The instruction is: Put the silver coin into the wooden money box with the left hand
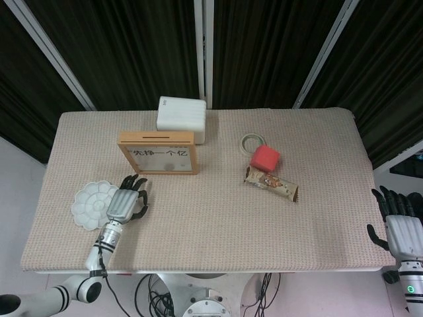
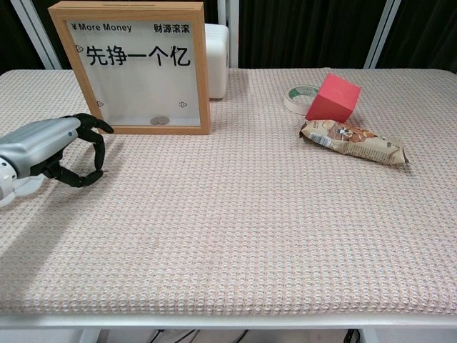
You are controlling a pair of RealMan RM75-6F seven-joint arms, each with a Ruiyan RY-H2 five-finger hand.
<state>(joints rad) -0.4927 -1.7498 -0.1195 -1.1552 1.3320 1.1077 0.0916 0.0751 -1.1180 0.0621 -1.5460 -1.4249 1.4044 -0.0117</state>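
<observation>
The wooden money box [image 1: 158,153] [image 2: 132,68] stands upright at the back left, with its slot on the top edge and one coin lying inside at the bottom. My left hand [image 1: 125,201] [image 2: 50,146] lies low over the cloth in front of the box. Its thumb and a finger are curled together into a ring. The silver coin [image 2: 98,172] is a tiny speck pinched at those tips, barely visible. My right hand [image 1: 400,228] hangs off the table's right edge with its fingers apart and nothing in it.
A white flower-shaped palette [image 1: 91,203] lies just left of my left hand. A white box [image 1: 182,117] [image 2: 216,61] stands behind the money box. At mid-right are a tape roll [image 2: 300,96], a red cube [image 2: 334,98] and a snack bar [image 2: 353,141].
</observation>
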